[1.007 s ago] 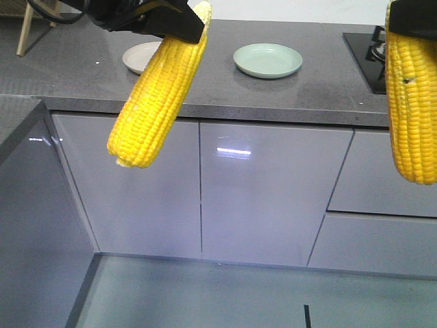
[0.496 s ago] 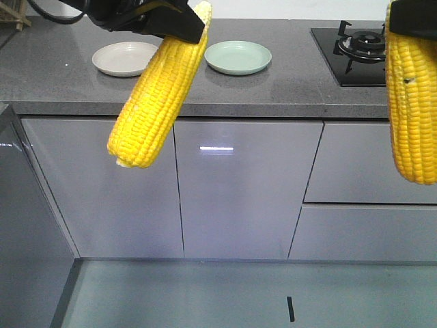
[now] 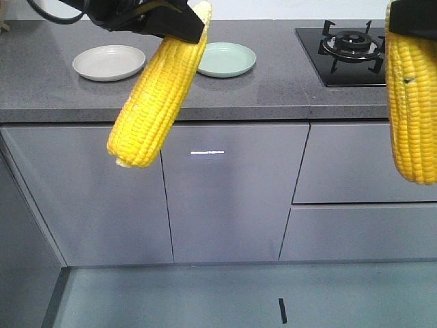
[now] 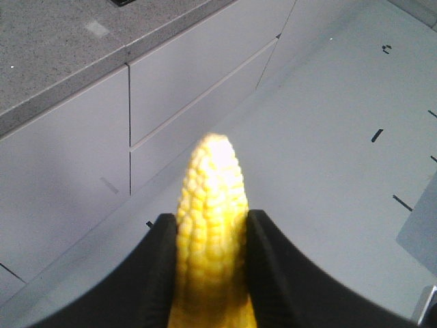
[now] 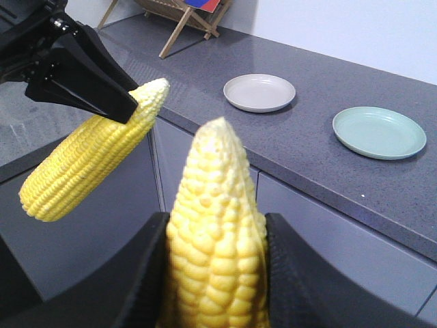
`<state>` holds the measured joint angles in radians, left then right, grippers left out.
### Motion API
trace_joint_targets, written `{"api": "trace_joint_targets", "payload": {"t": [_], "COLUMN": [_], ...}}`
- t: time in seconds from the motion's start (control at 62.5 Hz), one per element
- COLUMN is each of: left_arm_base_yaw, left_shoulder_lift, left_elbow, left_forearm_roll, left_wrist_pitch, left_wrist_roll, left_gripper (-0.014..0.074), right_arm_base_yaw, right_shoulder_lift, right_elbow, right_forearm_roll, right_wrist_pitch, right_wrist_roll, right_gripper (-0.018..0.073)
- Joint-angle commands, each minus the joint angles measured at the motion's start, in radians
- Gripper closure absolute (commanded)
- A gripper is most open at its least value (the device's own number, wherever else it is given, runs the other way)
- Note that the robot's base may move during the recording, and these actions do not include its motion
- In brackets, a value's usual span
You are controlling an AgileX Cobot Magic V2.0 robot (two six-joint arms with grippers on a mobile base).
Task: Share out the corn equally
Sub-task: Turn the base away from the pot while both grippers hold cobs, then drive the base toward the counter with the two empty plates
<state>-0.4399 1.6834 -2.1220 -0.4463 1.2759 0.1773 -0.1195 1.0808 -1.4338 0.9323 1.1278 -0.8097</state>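
Grey stone countertop (image 3: 273,92) runs across the front view, w/ pale grey cabinet doors (image 3: 232,191) under it and a light floor (image 3: 171,301) below. On the counter: an off-white plate (image 3: 109,63) at left, a pale green plate (image 3: 229,59) near it on the right, not touching, and a black gas hob (image 3: 351,48) at far right.

My left gripper (image 3: 179,26) sits at top left of that view, clamped on the left cob (image 3: 153,109) near its pointed tip. The rest of the cob hangs down and leftward, tilted, blunt end lowest. Left wrist cam shows my black fingers (image 4: 160,263) pressed to both sides of the cob, tip poking out fwd btw them.

My right gripper (image 5: 215,236) pinches the right cob (image 3: 412,116) the same way, both fingers hard against the kernels and the tip sticking out past them. In the front view that cob hangs approx. straight down at the right edge, partly cut off by the frame.

The 2 cobs are well apart, and neither touches the counter or a plate. A wooden folding chair (image 5: 188,20) shows on the counter's far end in the right wrist cam.
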Motion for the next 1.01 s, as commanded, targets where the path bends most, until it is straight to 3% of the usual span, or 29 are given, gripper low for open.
{"api": "trace_joint_targets", "payload": {"t": [0.0,0.991], "left_arm_base_yaw": [-0.001,-0.001], "left_shoulder_lift": [-0.046,-0.046], "left_elbow": [-0.021,-0.021], "left_forearm_roll": [-0.032,-0.032], "left_wrist_pitch": [-0.020,-0.020], "left_wrist_roll": [-0.005,-0.005], "left_gripper": [0.0603,0.0603], "right_arm_base_yaw": [-0.007,-0.007], "right_shoulder_lift": [-0.010,-0.010], "right_elbow": [-0.025,-0.025], "right_forearm_roll": [0.047,0.047], "right_wrist_pitch": [-0.051,-0.050], "right_wrist_roll": [0.001,0.001], "right_gripper": [0.0565,0.0565]}}
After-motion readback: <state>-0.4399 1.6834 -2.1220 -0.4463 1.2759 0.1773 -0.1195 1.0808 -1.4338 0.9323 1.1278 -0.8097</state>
